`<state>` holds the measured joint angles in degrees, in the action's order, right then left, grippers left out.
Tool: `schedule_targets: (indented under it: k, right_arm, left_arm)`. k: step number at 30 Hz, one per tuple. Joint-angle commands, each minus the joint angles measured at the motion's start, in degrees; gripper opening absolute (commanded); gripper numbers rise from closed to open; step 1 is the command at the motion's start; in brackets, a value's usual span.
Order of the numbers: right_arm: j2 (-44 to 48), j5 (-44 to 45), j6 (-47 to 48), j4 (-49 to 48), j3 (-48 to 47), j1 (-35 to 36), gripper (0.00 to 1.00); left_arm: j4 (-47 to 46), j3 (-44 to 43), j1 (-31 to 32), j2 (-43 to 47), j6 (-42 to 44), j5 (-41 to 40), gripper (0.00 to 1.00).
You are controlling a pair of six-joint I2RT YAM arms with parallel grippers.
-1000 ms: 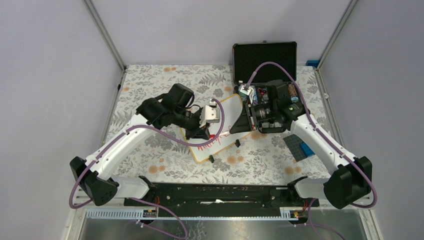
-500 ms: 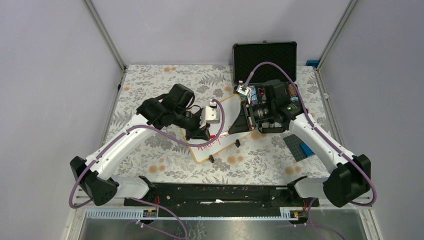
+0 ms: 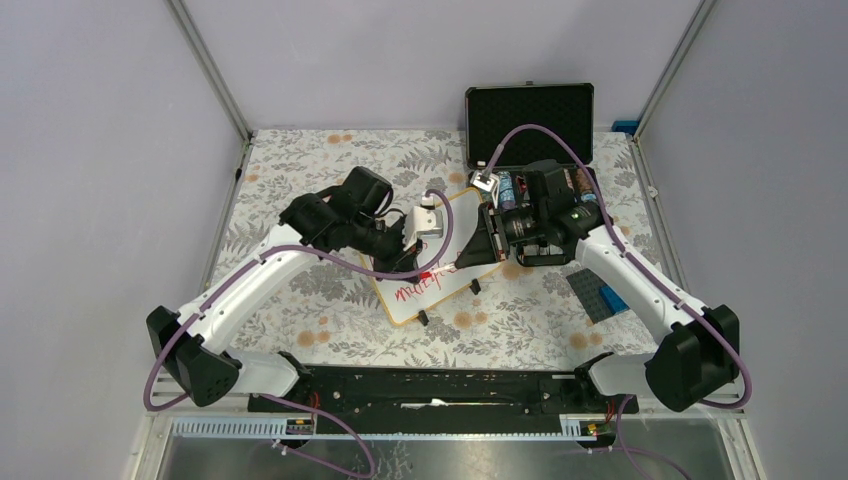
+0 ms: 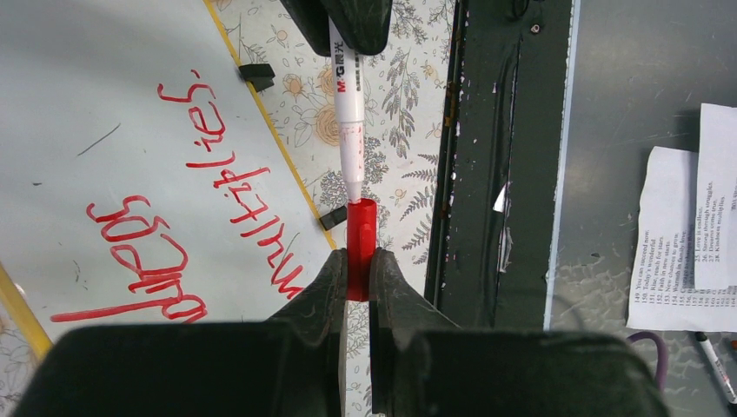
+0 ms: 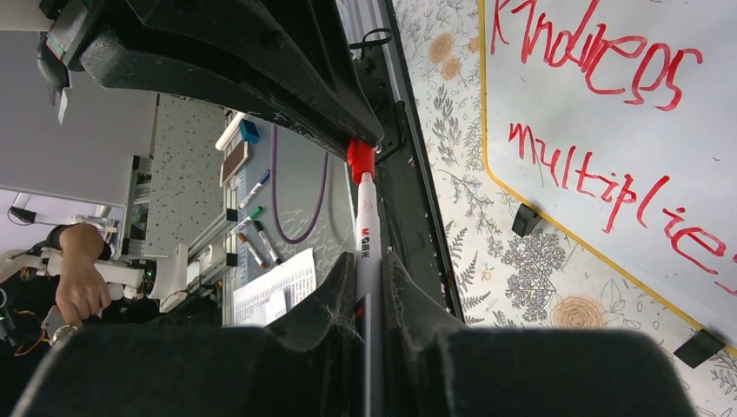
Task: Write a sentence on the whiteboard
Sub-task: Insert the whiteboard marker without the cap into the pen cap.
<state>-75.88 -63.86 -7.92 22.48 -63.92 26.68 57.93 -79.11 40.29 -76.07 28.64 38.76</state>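
The whiteboard [image 3: 455, 225] lies tilted on the floral table, between the two arms. The sentence [image 3: 420, 288] is red lettering in two lines, "Kindness" over "multiplies" [image 5: 600, 113], also seen in the left wrist view [image 4: 200, 174]. My left gripper [image 4: 359, 261] is shut on a red marker cap [image 4: 361, 234]. My right gripper [image 5: 369, 261] is shut on the white marker [image 5: 365, 234]. The marker's tip meets the mouth of the cap [image 5: 360, 159] above the board's near edge. In the top view the grippers meet tip to tip, left [image 3: 428, 268] and right [image 3: 462, 262].
An open black case [image 3: 530, 115] stands at the back right. A dark grey-blue block plate [image 3: 597, 295] lies near the right arm. A black rail [image 3: 430, 385] runs along the near edge. Beyond it lie paper sheets [image 4: 687, 234] and spare markers [image 5: 252, 234].
My left gripper has turned slightly, and the lower line still shows from above. The right gripper has shifted slightly left toward it with the marker.
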Motion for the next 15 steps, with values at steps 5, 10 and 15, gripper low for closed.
schedule_targets:
  k: [5, 10, 15]
  right_arm:
    - [-0.33, 1.41, 0.06, -1.42, -1.47, 2.09, 0.0]
    - [-0.18, 1.51, -0.12, -1.69, -1.53, 2.18, 0.0]
    - [0.11, 1.36, -1.34, -3.14, -0.8, 2.15, 0.0]
  left_arm:
    - [-9.83, -3.05, 0.4, 0.09, -5.91, 1.87, 0.0]
    - [-12.73, -3.07, -0.47, -0.22, -9.78, 0.02, 0.0]
    - [-13.19, -2.7, -0.57, -0.06, -9.8, 1.72, 0.0]
